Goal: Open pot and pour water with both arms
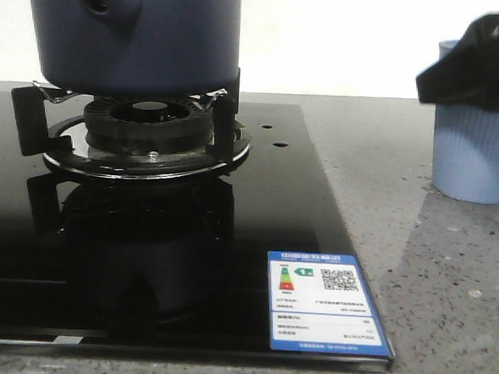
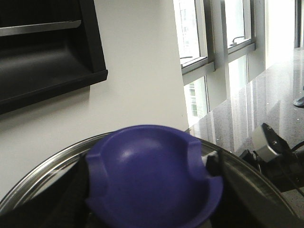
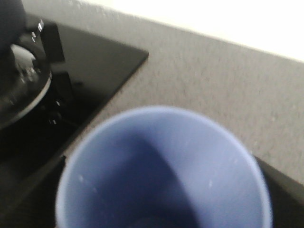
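Pot (image 1: 140,32) on burner (image 1: 147,134); energy label (image 1: 325,303) unreadable.

We see one label (image 1: 327,304), stuck on the near right corner of the black glass hob (image 1: 141,299). It has a blue border, a white header line in Chinese characters too small for us to read, a coloured energy-rating arrow scale, a QR code, and rows of illegible fine print.

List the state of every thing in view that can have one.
pot: upright on the burner stand.
lid knob: between the left gripper's fingers; whether the lid is on cannot be told.
burner: no flame visible.
cup: upright on the counter, right gripper at its rim.
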`<state>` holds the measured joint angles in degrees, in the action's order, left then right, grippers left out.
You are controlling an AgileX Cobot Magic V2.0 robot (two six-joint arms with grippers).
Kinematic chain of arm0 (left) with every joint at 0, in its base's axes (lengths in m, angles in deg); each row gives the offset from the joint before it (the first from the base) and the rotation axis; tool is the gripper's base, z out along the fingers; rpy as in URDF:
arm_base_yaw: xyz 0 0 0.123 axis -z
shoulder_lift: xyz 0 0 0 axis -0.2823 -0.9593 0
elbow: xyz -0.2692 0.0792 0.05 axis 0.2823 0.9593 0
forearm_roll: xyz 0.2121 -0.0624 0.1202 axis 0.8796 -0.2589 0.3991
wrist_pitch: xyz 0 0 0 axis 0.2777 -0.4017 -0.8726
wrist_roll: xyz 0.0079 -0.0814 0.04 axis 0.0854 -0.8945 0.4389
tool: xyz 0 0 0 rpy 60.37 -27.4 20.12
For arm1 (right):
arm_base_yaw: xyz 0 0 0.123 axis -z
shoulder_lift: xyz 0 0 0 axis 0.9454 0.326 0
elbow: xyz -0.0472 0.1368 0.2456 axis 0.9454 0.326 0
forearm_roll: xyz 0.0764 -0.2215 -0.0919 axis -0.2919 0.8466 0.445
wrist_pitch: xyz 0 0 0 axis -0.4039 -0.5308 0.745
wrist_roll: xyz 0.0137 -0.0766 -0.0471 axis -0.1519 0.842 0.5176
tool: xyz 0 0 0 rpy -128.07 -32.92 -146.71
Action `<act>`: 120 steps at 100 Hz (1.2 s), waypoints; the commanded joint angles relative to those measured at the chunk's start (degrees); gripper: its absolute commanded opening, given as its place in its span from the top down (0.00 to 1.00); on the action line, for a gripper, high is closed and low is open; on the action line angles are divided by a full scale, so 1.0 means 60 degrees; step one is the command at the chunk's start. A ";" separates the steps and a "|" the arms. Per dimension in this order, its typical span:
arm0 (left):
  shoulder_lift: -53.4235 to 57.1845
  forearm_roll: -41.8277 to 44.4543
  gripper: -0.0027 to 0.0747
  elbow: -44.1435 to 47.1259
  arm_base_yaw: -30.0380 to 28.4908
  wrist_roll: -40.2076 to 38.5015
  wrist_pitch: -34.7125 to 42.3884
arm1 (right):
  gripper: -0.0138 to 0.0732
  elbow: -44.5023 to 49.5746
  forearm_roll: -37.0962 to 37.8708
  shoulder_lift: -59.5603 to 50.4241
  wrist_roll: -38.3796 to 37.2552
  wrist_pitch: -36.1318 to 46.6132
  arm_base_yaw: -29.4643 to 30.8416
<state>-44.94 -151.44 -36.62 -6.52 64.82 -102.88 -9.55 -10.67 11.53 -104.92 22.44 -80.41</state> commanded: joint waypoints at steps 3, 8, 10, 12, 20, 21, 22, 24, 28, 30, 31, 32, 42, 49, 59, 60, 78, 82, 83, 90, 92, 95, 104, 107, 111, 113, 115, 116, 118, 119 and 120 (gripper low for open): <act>0.0042 -0.0810 0.60 -0.0301 0.0091 -0.0055 0.0313 | 0.09 -0.0237 -0.0131 -0.0782 -0.0044 0.0888 0.0037; 0.0010 -0.0810 0.60 -0.0301 0.0091 -0.0055 0.0351 | 0.09 -0.0304 -0.0131 -0.1020 -0.0044 0.0864 0.0037; -0.0014 -0.0810 0.60 -0.0301 0.0091 -0.0055 0.0375 | 0.09 -0.0323 -0.0131 -0.1128 -0.0044 0.0864 0.0037; -0.0036 -0.0835 0.60 -0.0301 0.0091 -0.0055 0.0375 | 0.09 -0.0324 -0.0131 -0.1201 -0.0044 0.0864 0.0037; -0.0233 -0.0882 0.60 -0.0301 0.0091 -0.0055 0.0375 | 0.09 -0.0483 -0.0131 -0.1680 -0.0044 0.0888 0.0037; -0.0261 -0.0882 0.60 -0.0301 0.0091 -0.0055 0.0375 | 0.09 -0.0499 -0.0131 -0.1722 -0.0044 0.0888 0.0037; -0.0318 -0.0882 0.60 -0.0301 0.0091 -0.0055 0.0375 | 0.09 -0.0497 -0.0131 -0.1807 -0.0044 0.0888 0.0037; -0.0399 -0.0882 0.60 -0.0301 0.0091 -0.0055 0.0375 | 0.09 -0.0551 -0.0131 -0.1934 -0.0044 0.0888 0.0037; -0.0559 -0.0928 0.60 -0.0301 0.0091 -0.0055 0.0375 | 0.09 -0.0651 -0.0131 -0.2138 -0.0044 0.0878 0.0037; -0.0665 -0.0959 0.60 -0.0301 0.0091 -0.0055 0.0375 | 0.09 -0.0688 -0.0131 -0.2251 -0.0044 0.0853 0.0037; -0.0743 -0.1007 0.60 -0.0301 0.0091 -0.0015 0.0375 | 0.09 -0.0712 -0.0131 -0.2325 -0.0044 0.0831 0.0037; -0.0779 -0.1033 0.60 -0.0301 0.0091 0.0013 0.0375 | 0.09 -0.0738 -0.0131 -0.2363 -0.0044 0.0832 0.0037; -0.1368 -0.1469 0.60 -0.0301 0.0091 0.0617 0.0333 | 0.09 -0.0887 -0.0131 -0.2987 -0.0044 0.0540 0.0037; -0.1787 -0.1610 0.60 -0.0338 0.0091 0.1011 0.0292 | 0.09 -0.0887 -0.0131 -0.3471 -0.0044 0.0442 0.0037; -0.2401 -0.1722 0.60 -0.0357 0.0091 0.1180 0.0254 | 0.22 -0.0887 -0.0131 -0.4213 -0.0154 0.0400 0.0037; -0.2443 -0.1719 0.60 -0.0357 0.0091 0.1198 0.0225 | 0.26 -0.0887 -0.0131 -0.4259 -0.0152 0.0400 0.0037; -0.3413 -0.2224 0.60 -0.0357 0.0091 0.1836 -0.0194 | 0.87 -0.0887 -0.0131 -0.5270 -0.0187 0.0400 0.0037; -0.3556 -0.2368 0.60 -0.0357 0.0091 0.1945 -0.0214 | 0.92 -0.0887 -0.0131 -0.5395 -0.0187 0.0383 0.0037; -0.3608 -0.2434 0.60 -0.0357 0.0091 0.1968 -0.0214 | 0.92 -0.0887 -0.0131 -0.5442 -0.0187 0.0379 0.0037; -0.3855 -0.2671 0.60 -0.0357 0.0134 0.2213 -0.0196 | 0.92 -0.0887 -0.0131 -0.5578 -0.0187 0.0297 0.0037; -0.3920 -0.2704 0.60 -0.0357 0.0173 0.2330 -0.0196 | 0.92 -0.0887 -0.0131 -0.5623 -0.0187 0.0270 0.0037; -0.4003 -0.2704 0.60 -0.0357 0.0234 0.2458 -0.0196 | 0.92 -0.0887 -0.0131 -0.5647 -0.0187 0.0207 0.0037; -0.4269 -0.2727 0.60 -0.0357 0.0395 0.2856 -0.0154 | 0.92 -0.0887 -0.0131 -0.5661 -0.0187 0.0054 0.0037; -0.4343 -0.2727 0.60 -0.0357 0.0441 0.2854 -0.0128 | 0.92 -0.0887 -0.0131 -0.5661 -0.0187 0.0008 0.0037; -0.4446 -0.2823 0.60 -0.0357 0.0463 0.2854 -0.0048 | 0.92 -0.0887 -0.0131 -0.5661 -0.0241 -0.0010 0.0037; -0.4493 -0.2886 0.60 -0.0357 0.0463 0.2854 -0.0049 | 0.92 -0.0887 -0.0131 -0.5661 -0.0261 -0.0016 0.0037; -0.4516 -0.2948 0.60 -0.0357 0.0463 0.2854 -0.0029 | 0.92 -0.0887 -0.0131 -0.5661 -0.0260 -0.0016 0.0037; -0.4544 -0.3013 0.60 -0.0357 0.0463 0.2854 -0.0028 | 0.92 -0.0887 -0.0131 -0.5661 -0.0260 -0.0016 0.0037; -0.4563 -0.3099 0.60 -0.0357 0.0463 0.2854 0.0022 | 0.92 -0.0887 -0.0131 -0.5661 -0.0260 -0.0016 0.0037; -0.4589 -0.3124 0.60 -0.0357 0.0463 0.2854 0.0022 | 0.92 -0.0887 -0.0131 -0.5661 -0.0260 -0.0016 0.0037; -0.4610 -0.3172 0.60 -0.0357 0.0463 0.2854 0.0072 | 0.92 -0.0887 -0.0131 -0.5661 -0.0260 -0.0016 0.0037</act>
<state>-73.39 -163.75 -36.62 -4.22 81.48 -102.21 -12.77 -10.86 -22.64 -106.11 20.14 -80.41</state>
